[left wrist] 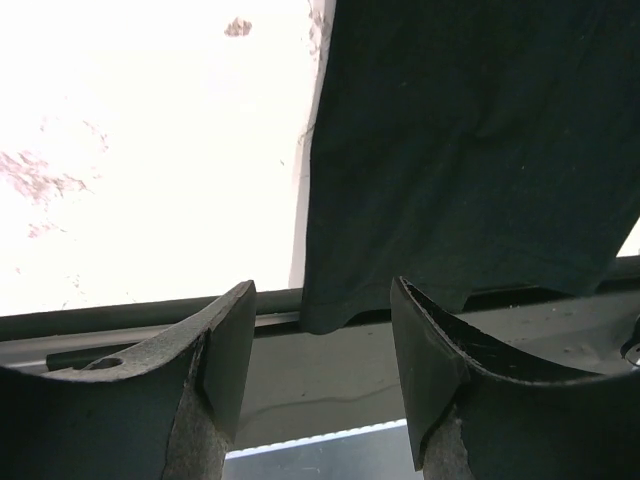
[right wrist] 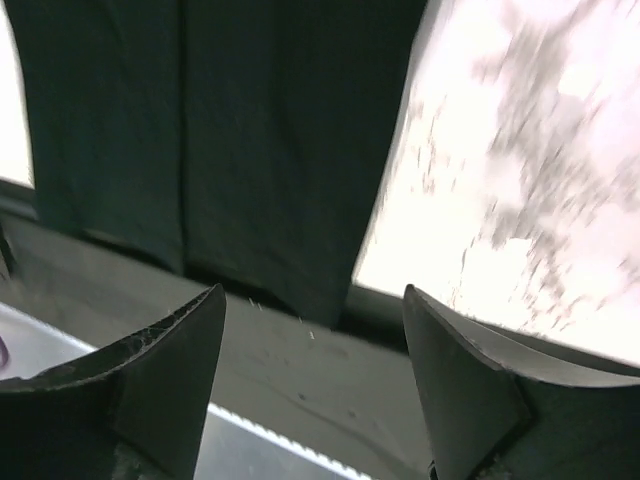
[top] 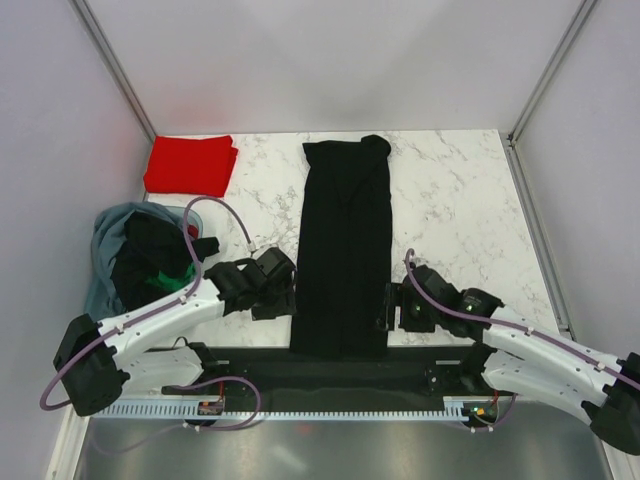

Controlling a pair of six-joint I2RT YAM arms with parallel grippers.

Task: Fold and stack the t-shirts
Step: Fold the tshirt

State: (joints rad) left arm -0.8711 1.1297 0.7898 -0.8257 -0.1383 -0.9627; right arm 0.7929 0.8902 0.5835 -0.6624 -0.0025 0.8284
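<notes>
A large black t-shirt (top: pixel 344 245) lies folded into a long strip down the middle of the marble table, its near end hanging over the front edge. It also shows in the left wrist view (left wrist: pixel 470 140) and the right wrist view (right wrist: pixel 230 130). A folded red t-shirt (top: pixel 190 165) lies at the back left. My left gripper (top: pixel 283 296) is open and empty by the strip's near left corner (left wrist: pixel 325 315). My right gripper (top: pixel 388 306) is open and empty by its near right corner (right wrist: pixel 325 300).
A grey-blue fabric tub (top: pixel 112 245) at the left holds further black and green shirts (top: pixel 158 258). A black rail (top: pixel 330 370) runs along the table's front edge. White walls with metal posts enclose the table.
</notes>
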